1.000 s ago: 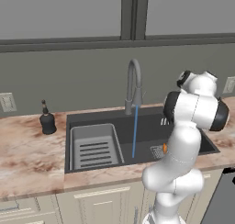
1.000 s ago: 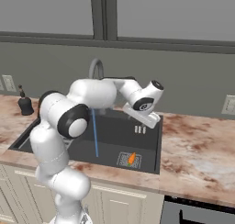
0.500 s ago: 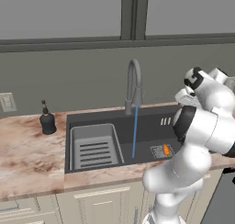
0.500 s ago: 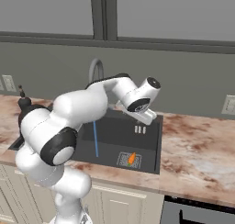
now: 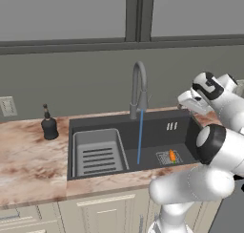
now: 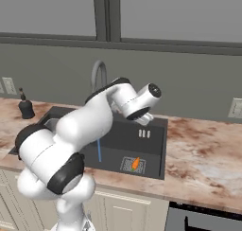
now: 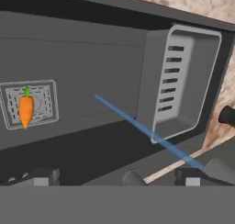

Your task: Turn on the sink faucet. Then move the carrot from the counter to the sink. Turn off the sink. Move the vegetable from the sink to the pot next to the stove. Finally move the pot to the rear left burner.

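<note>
Pincer: your pincer [image 5: 187, 102] hangs spread wide above the right end of the sink, pinching nothing; in the hand view its two tips [image 7: 41, 176] stand far apart at the bottom.
Carrot: you can see the carrot [image 5: 172, 155] lying on the drain grate at the sink's right end, at about 4 o'clock from the water stream; in the hand view it [image 7: 25, 109] sits at 9 o'clock, leafy end up in that picture.
Faucet: the faucet [image 5: 138, 89] arches over the middle of the sink, and a thin blue stream [image 5: 140, 137] falls straight from its spout to the sink floor, so the water is on.
Sink: your dark sink [image 5: 157, 127] is set into the marbled tabletop [image 5: 28, 160]; a grey rack [image 5: 99, 152] fills its left half.
Soap bottle: a dark bottle [image 5: 48, 124] stands on the tabletop at 9 o'clock from the sink, well apart from the pincer.
</note>
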Controlling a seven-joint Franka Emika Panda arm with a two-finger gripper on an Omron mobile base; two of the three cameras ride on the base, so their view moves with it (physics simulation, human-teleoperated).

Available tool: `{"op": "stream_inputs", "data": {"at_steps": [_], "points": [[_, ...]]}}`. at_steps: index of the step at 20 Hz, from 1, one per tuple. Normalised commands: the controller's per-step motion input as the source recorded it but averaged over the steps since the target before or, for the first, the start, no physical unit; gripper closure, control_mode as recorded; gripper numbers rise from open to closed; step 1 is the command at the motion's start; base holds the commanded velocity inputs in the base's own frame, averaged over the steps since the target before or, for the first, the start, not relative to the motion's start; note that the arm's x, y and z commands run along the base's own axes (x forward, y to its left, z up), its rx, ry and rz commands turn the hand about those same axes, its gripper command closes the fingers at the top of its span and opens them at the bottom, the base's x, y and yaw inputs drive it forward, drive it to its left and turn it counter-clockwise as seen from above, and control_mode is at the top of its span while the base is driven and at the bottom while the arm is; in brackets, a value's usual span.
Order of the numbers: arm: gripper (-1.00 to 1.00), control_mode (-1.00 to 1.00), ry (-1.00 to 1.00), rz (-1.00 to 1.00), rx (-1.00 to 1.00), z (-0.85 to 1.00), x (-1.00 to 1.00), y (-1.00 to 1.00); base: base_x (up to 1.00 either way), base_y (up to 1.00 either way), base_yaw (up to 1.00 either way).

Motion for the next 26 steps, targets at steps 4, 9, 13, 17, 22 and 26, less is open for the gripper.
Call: {"op": "stream_inputs", "data": {"at_steps": [4,9,13,17,22,26], "points": [[-1.0,-1.0,-0.22,0.36,0.05,-0.01,0.19,-0.38,0.0,0.0,0.0],[-1.0,-1.0,-0.16,0.28,0.04,-0.12,0.14,-0.41,0.0,0.0,0.0],[-1.0,-1.0,0.01,-0.16,0.06,-0.01,-0.03,-0.13,0.0,0.0,0.0],[-1.0,-1.0,0.17,-0.35,0.26,0.15,-0.37,0.0,0.0,0.0,0.0],[-1.0,-1.0,0.32,-0.33,0.3,0.28,-0.38,0.0,0.0,0.0,0.0],[-1.0,-1.0,0.45,-0.27,0.3,0.15,-0.13,0.0,0.0,0.0,0.0]]}}
